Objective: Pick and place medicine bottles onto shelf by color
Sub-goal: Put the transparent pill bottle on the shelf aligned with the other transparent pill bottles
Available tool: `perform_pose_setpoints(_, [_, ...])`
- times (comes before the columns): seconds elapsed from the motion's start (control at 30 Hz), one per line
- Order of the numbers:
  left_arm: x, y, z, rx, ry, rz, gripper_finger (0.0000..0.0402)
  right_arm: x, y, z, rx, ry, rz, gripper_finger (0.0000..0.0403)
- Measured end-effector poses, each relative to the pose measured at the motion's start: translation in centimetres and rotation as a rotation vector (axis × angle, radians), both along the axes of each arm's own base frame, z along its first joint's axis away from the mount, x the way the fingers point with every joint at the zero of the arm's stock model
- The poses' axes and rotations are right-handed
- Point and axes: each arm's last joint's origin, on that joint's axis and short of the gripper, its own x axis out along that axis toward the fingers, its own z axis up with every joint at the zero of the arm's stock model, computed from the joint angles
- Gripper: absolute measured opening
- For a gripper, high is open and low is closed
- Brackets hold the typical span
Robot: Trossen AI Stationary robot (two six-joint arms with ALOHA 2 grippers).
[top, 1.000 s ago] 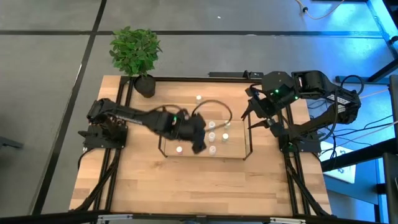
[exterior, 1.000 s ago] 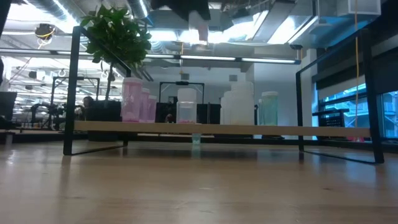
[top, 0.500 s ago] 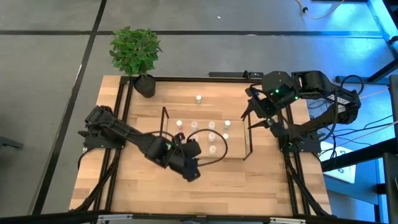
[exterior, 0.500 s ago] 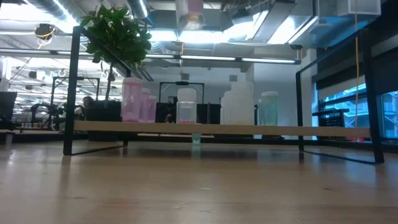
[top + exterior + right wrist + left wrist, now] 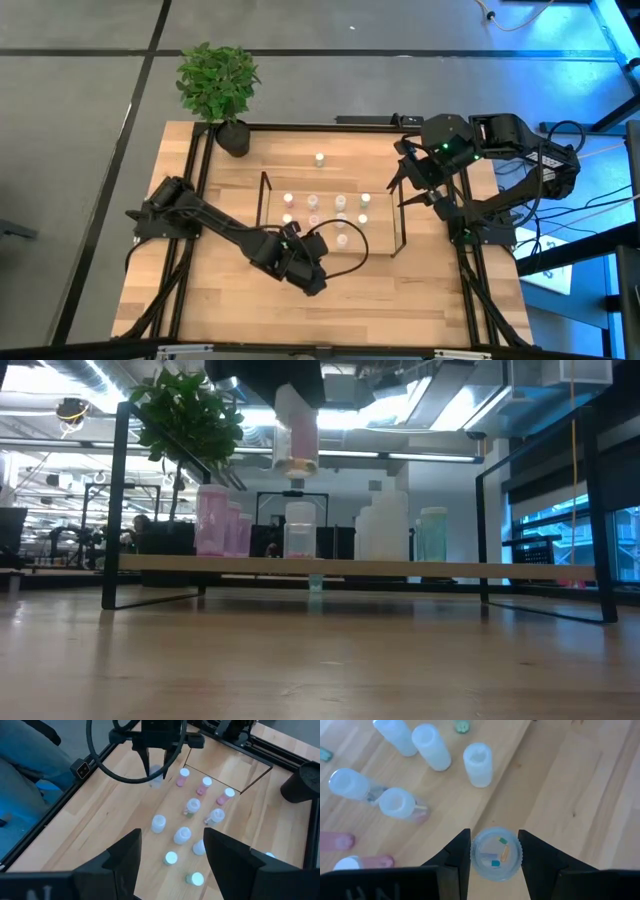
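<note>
Clear bottle (image 5: 496,854) is pinched in the left gripper (image 5: 495,857) above bare table, shelf (image 5: 396,215) just beyond with ten bottles placed; right gripper (image 5: 172,851) waits spread.

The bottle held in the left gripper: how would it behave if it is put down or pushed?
The bottle in the left gripper is probably light: it looks clear, holding a few small pills. Being round and smooth, it may slip or, lying down, roll. Tall and narrow, it would likely tip if nudged against the standing bottles.
</note>
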Motion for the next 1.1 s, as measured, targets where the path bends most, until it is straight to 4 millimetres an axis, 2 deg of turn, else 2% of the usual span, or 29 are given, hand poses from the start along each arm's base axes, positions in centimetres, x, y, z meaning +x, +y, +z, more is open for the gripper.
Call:
perform_pose_setpoints(0.47, [0.3,1.3,-2.8,-0.005,0.051,0.048,0.0124,0.0,0.0,0.0,0.000,-0.007,0.000,0.0217])
perform_pose_setpoints(0.73, [0.8,2.9,-4.4,-0.001,0.042,0.094,0.0124,0.0,0.0,0.0,0.000,-0.007,0.000,0.0217])
perform_pose_setpoints(1.1, [0.9,3.3,-4.7,-0.001,0.043,0.103,0.0124,0.0,0.0,0.0,0.000,-0.006,0.000,0.0217])
